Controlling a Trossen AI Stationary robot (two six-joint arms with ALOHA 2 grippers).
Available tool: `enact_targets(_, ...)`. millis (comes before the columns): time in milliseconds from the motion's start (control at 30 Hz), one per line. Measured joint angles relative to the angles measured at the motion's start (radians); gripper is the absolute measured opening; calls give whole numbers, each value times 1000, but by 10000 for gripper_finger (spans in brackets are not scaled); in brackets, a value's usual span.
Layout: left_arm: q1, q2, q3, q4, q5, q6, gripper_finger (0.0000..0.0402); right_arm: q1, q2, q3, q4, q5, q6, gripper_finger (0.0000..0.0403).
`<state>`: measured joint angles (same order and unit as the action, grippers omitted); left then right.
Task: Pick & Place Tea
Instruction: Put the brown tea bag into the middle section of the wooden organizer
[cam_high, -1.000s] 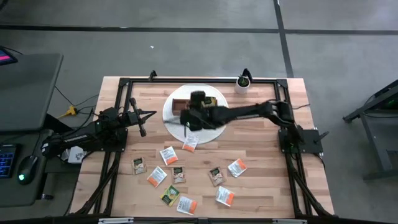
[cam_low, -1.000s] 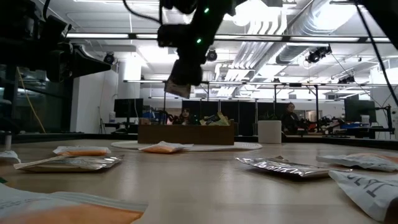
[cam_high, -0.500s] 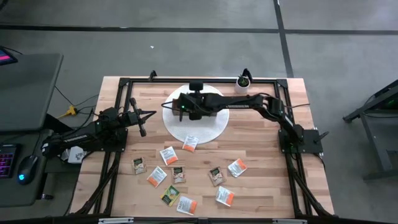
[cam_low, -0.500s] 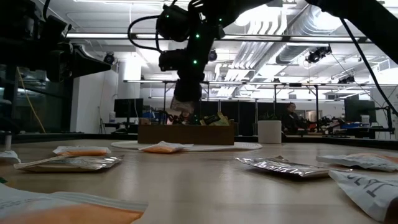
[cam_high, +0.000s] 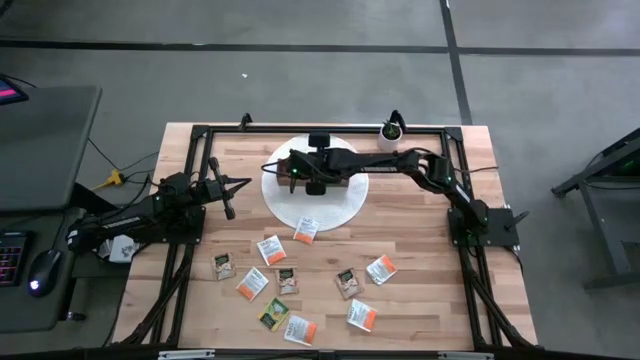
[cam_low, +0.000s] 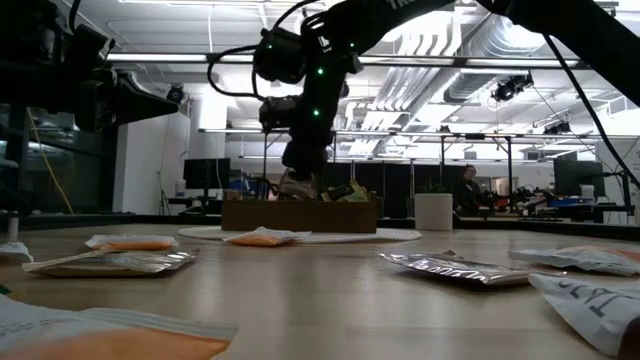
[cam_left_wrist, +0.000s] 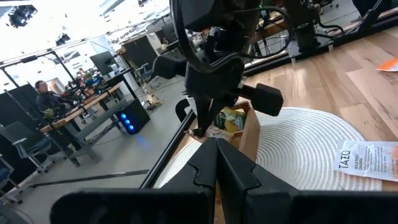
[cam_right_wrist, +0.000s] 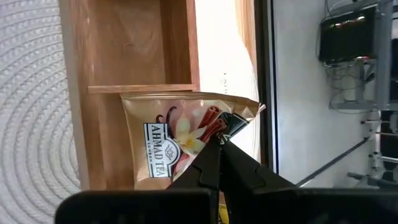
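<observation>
My right gripper hangs over the brown 3-compartment wooden box on the round white woven mat, its fingers pinched on a corner of a tan square paper tea sachet above a compartment. My left gripper waits near the worktop's left edge, fingers closed on nothing. A yellow-green sachet is already in the box; the other paper tea sachets lie scattered across the worktop.
</observation>
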<state>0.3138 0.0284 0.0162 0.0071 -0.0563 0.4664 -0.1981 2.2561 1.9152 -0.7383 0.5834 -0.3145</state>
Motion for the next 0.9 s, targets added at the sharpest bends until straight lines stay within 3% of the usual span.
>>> enact_targets(467,0,0,0,0,0,0,1,-23,22,0,-13,-43,45,3)
enact_targets(900,0,0,0,0,0,0,1,-27,22,0,-15,-41,45,51)
